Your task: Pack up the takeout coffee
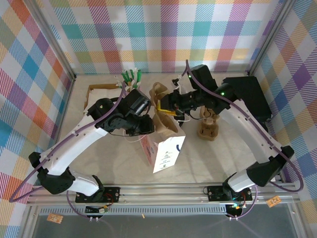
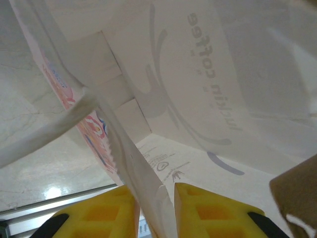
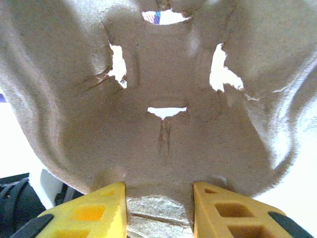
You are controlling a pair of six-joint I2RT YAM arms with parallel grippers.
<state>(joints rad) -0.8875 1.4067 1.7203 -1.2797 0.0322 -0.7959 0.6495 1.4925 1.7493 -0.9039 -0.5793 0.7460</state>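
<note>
Overhead, pulp carrier (image 1: 167,128) above bag (image 1: 168,156); close up, left claw (image 2: 154,208) tight on bag, right claw (image 3: 158,198) tight on carrier

**Lab robot test cell**

Plaid cloth walls (image 1: 163,34) on an aluminium frame (image 1: 55,44) stand behind and beside the left end effector (image 1: 147,125) and right end effector (image 1: 167,105); nearer than both, a metal rail (image 1: 163,190) carries 2 arm bases (image 1: 91,191).

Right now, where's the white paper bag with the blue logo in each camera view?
Top external: white paper bag, standing centre table between the arms.
Left wrist: the bag's inside across the frame, rim in the left gripper.
Right wrist: brown moulded-pulp cup carrier in the right gripper.
Shared landmark: that carrier, above the bag from the top, lower right on left wrist.
</note>
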